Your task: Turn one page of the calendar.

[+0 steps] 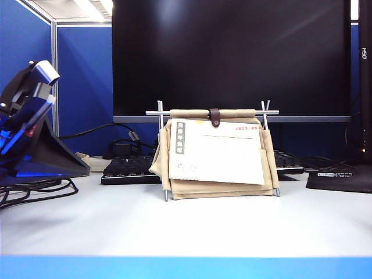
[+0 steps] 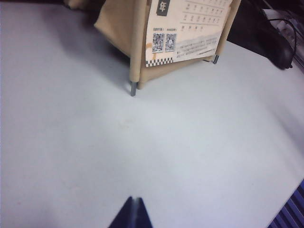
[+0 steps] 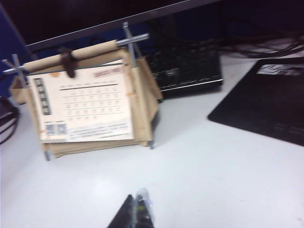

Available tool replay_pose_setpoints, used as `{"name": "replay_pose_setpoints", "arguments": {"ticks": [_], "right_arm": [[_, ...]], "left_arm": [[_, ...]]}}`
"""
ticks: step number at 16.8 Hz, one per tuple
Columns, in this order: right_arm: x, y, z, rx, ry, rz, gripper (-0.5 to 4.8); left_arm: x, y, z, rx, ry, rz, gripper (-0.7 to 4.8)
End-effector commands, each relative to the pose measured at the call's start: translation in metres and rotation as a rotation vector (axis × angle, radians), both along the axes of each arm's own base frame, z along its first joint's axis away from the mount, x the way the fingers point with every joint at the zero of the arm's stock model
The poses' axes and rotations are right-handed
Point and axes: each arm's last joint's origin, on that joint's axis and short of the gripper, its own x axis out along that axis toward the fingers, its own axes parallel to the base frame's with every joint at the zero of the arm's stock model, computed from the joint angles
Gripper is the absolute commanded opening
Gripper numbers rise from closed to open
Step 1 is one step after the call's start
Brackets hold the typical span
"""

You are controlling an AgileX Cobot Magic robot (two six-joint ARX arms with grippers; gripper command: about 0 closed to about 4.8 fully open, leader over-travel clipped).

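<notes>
The left tool (image 2: 133,213), tips pressed together and empty, hangs over bare desk (image 2: 95,156) well short of the calendar (image 1: 216,152). That calendar stands mid-desk in front of the black monitor (image 1: 232,52), its canvas pouch slung on a thin silver frame. The page (image 1: 216,152) hangs foremost, pinned at its top edge under the brown leather strap (image 1: 214,117). It looks a light, floppy sheet, easily creased, and the frame seems liable to skid. I'd take the page by its free lower edge. The right tool (image 3: 135,213), also closed on nothing, sits back from the calendar's right side.
</notes>
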Motion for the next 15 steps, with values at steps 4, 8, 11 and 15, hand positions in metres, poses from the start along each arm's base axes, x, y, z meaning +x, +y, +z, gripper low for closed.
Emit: {"name": "replay_pose_setpoints", "arguments": {"ticks": [4,8,11,15], "right_arm": [[-0.001,0.0,-0.003,0.018,0.051,0.001,0.19],[-0.001,0.002,0.01,0.06,-0.064,0.077,0.58],[-0.003,0.003,0.026,0.075,-0.125,0.092,1.73],[0.015,0.009,0.063,0.076,-0.094,0.143,2.37]], "left_arm": [[-0.003,-0.002,0.0,0.028,-0.057,-0.17,-0.03],[-0.003,-0.003,0.001,0.023,-0.068,-0.171,-0.03],[0.0,-0.005,0.007,-0.002,-0.088,-0.207,0.0],[0.01,-0.02,0.028,-0.038,-0.162,-0.278,1.54]]}}
